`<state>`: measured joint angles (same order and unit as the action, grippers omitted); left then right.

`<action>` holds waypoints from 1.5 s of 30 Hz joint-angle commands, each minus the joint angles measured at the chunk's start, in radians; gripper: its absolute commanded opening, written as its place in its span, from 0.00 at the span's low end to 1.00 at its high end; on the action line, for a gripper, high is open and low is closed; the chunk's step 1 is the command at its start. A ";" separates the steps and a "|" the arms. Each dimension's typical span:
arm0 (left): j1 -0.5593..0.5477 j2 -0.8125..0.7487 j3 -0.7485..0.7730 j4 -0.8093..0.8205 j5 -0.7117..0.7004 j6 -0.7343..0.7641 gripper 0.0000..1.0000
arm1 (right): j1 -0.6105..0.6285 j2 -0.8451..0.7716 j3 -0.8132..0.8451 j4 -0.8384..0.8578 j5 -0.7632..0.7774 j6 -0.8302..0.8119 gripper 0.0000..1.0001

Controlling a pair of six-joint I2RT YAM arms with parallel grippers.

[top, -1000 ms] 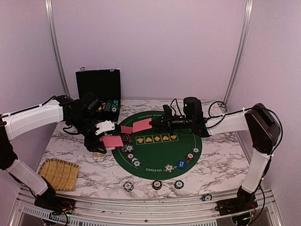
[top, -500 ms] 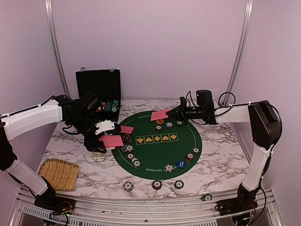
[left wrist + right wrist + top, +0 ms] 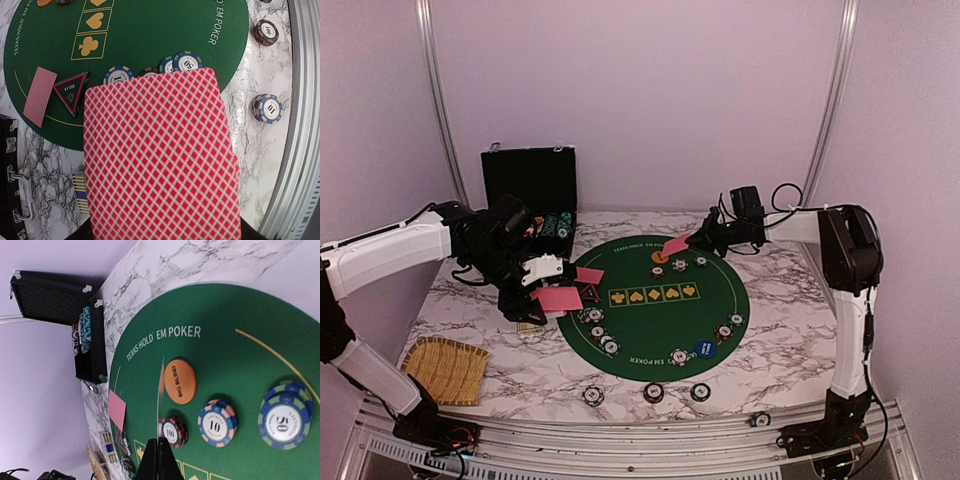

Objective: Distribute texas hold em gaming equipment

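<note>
The green mat (image 3: pixel 240 315) says TEXAS HOLD'EM POKER. The orange button (image 3: pixel 180 381) says BIG BLIND. The dark chip (image 3: pixel 171 432) says 100, the pink chip (image 3: pixel 216 422) says 10, the blue chip (image 3: pixel 283 421) says 50.

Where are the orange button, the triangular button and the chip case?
orange button (image 3: pixel 180 381), right wrist view, face centre.
triangular button (image 3: pixel 71 90), left wrist view, face centre.
chip case (image 3: pixel 530 180), top external view, open lid.
</note>
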<state>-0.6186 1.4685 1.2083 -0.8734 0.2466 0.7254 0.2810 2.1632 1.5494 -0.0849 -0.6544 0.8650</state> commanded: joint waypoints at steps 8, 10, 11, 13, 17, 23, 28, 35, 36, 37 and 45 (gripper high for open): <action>0.006 -0.030 -0.002 -0.019 0.022 0.007 0.37 | 0.000 0.182 0.223 -0.104 0.057 -0.049 0.00; 0.006 -0.028 -0.002 -0.020 0.023 0.009 0.37 | 0.000 0.199 0.253 -0.128 0.068 -0.060 0.00; 0.006 -0.026 -0.003 -0.021 0.024 0.010 0.37 | 0.000 0.203 0.259 -0.136 0.074 -0.065 0.00; 0.006 -0.025 0.000 -0.021 0.025 0.008 0.37 | 0.000 0.203 0.269 -0.155 0.092 -0.079 0.05; 0.005 -0.025 0.000 -0.021 0.029 0.008 0.37 | 0.000 0.190 0.280 -0.191 0.121 -0.110 0.16; 0.006 -0.024 -0.002 -0.022 0.028 0.008 0.37 | 0.000 0.158 0.280 -0.232 0.149 -0.151 0.31; 0.005 -0.026 -0.001 -0.024 0.028 0.008 0.37 | 0.004 0.102 0.248 -0.247 0.177 -0.182 0.50; 0.005 -0.024 -0.001 -0.024 0.027 0.008 0.37 | 0.032 -0.019 0.167 -0.269 0.227 -0.240 0.76; 0.006 -0.024 0.000 -0.024 0.028 0.008 0.37 | 0.039 -0.041 0.150 -0.268 0.233 -0.243 0.80; 0.005 -0.024 -0.001 -0.024 0.028 0.008 0.37 | 0.045 -0.064 0.130 -0.266 0.236 -0.247 0.82; 0.005 -0.021 0.005 -0.023 0.023 0.006 0.37 | 0.156 -0.280 -0.070 -0.178 0.206 -0.221 0.94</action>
<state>-0.6186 1.4689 1.2083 -0.8742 0.2539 0.7254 0.3729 1.9831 1.5509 -0.3191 -0.4355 0.6361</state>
